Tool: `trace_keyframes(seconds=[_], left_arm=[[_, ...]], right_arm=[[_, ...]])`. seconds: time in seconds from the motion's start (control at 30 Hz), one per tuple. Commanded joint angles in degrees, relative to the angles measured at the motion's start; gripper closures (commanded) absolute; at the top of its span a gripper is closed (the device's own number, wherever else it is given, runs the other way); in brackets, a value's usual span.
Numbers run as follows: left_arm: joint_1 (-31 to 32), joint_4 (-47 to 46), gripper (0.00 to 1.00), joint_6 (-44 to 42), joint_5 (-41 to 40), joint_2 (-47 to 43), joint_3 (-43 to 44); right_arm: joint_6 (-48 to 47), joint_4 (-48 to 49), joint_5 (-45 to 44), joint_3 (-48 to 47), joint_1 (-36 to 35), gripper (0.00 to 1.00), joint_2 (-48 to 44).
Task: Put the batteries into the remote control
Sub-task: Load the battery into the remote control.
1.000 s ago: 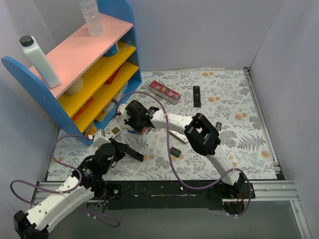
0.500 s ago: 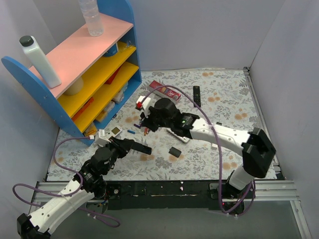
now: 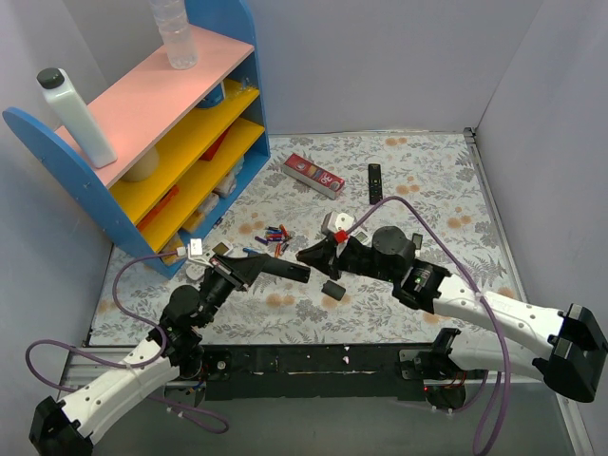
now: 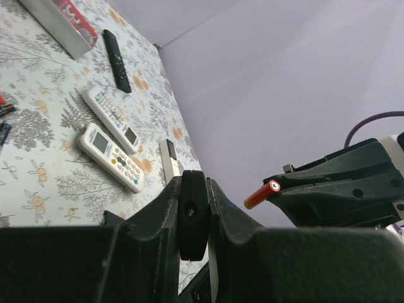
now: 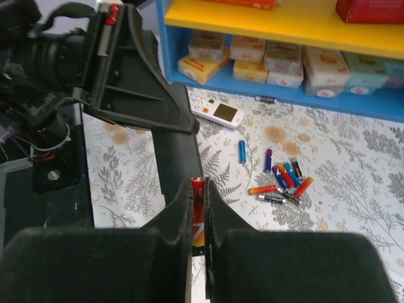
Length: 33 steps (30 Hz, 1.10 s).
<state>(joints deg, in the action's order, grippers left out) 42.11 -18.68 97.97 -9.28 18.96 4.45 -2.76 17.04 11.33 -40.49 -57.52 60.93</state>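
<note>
Right gripper (image 5: pixel 198 191) is pinched on a red battery (image 4: pixel 263 193), up off the table (image 3: pixel 437 171) w/ one end poking out. Left gripper (image 4: pixel 193 189) sits tip-to-tip w/ it, clamped on the dark flat remote control. From above, loose batteries (image 3: pixel 274 236) lie at 10 o'clock of that meeting point. In the left wrist view, remote control (image 4: pixel 168 163) is held between the fingertips. Risks, imo: tips knock & the cell twists out, or the held remote turns in the fingers when pushed.

Red battery (image 5: pixel 197 218) aloft; batteries (image 5: pixel 281 182) clustered flat
</note>
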Motion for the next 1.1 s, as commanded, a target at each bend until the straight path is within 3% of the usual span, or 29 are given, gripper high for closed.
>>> trace_keyframes(seconds=[0.0, 0.77, 1.07], left_arm=[[-0.3, -11.4, 1.00, -0.7, 5.2, 3.1, -0.6], [-0.3, -18.5, 1.00, 1.6, 6.7, 6.4, -0.7], [-0.3, -17.7, 1.00, 1.3, 6.6, 5.8, -0.2]], right_arm=[[1.3, 7.9, 4.4, 2.3, -0.4, 0.99, -3.4], [2.4, 10.1, 7.6, 5.1, -0.5, 0.99, -1.8], [-0.7, 4.9, 6.4, 3.8, -0.5, 0.99, -1.1]])
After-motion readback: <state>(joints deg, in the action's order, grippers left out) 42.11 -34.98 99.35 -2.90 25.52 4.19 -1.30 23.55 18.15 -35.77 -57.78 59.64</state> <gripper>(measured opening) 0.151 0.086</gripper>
